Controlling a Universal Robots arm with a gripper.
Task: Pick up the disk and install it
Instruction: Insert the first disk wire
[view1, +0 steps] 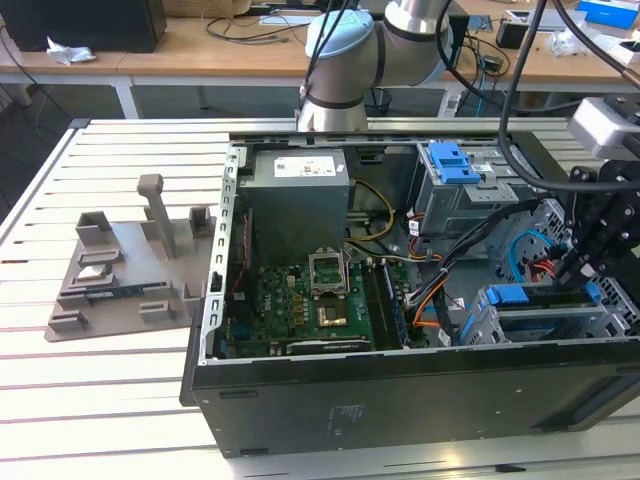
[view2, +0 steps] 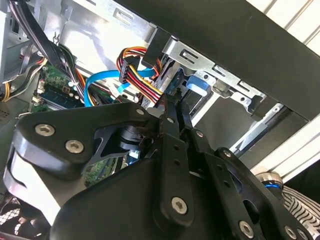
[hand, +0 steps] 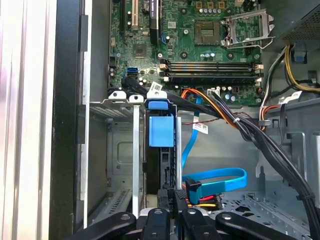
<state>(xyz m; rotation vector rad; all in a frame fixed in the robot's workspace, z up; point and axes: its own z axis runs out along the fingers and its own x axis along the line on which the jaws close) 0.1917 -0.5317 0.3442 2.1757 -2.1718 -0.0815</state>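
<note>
We see one gripper (hand: 170, 220) closed on one disk (hand: 161, 145) standing in the case's (view1: 400, 390) corner bay.

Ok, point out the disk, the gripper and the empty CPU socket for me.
disk (hand: 161, 131): first wrist view, its blue end piece in the cage.
gripper (hand: 173, 214): first wrist view, between its fingertips.
CPU socket (view1: 331, 317): exterior view, socket centre on the motherboard.

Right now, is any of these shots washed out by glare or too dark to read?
First wrist view: evenly lit, motherboard crisp, pale slatted table blown bright along one edge. Second wrist view: end effector dark and close, bright slats overexposed beyond the case. Exterior view: soft daylight, case interior readable, its front panel in shadow.
</note>
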